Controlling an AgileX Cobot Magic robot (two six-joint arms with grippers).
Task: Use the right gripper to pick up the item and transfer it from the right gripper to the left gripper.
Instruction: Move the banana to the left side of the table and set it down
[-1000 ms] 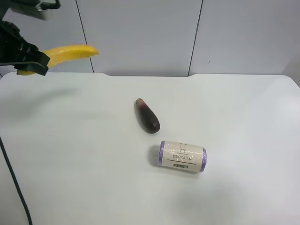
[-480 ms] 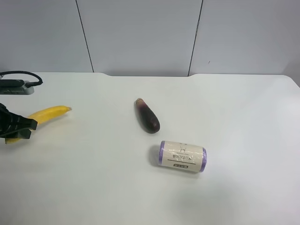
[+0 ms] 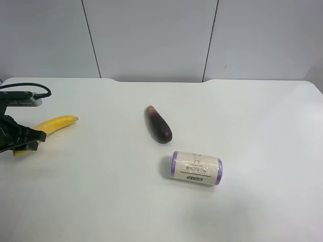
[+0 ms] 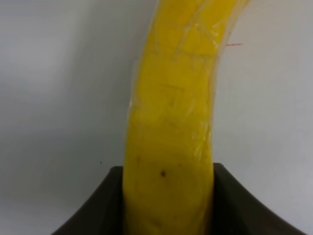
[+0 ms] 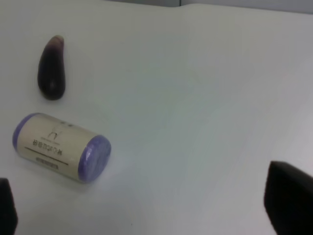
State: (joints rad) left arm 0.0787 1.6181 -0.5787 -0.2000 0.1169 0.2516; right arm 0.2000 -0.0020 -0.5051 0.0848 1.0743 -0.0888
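Note:
The yellow banana [image 3: 56, 123] is at the far left of the exterior high view, low over the white table [image 3: 242, 111]. My left gripper [image 3: 24, 139] is shut on its near end; the free end points toward the middle. The left wrist view shows the banana [image 4: 171, 122] pinched between the two dark fingers [image 4: 93, 213]. I cannot tell whether the banana touches the table. My right gripper [image 5: 146, 205] is open and empty, with its fingers [image 5: 288, 200] wide apart over bare table. It is out of the exterior high view.
A dark purple eggplant [image 3: 159, 125] lies near the table's middle, and a cream labelled roll with purple ends [image 3: 196, 168] lies beside it. Both show in the right wrist view, the eggplant [image 5: 51, 68] and the roll [image 5: 61, 147]. A grey wall stands behind the table.
My left gripper has come down with the banana from high at the back left to table level. In the last half second it has barely moved.

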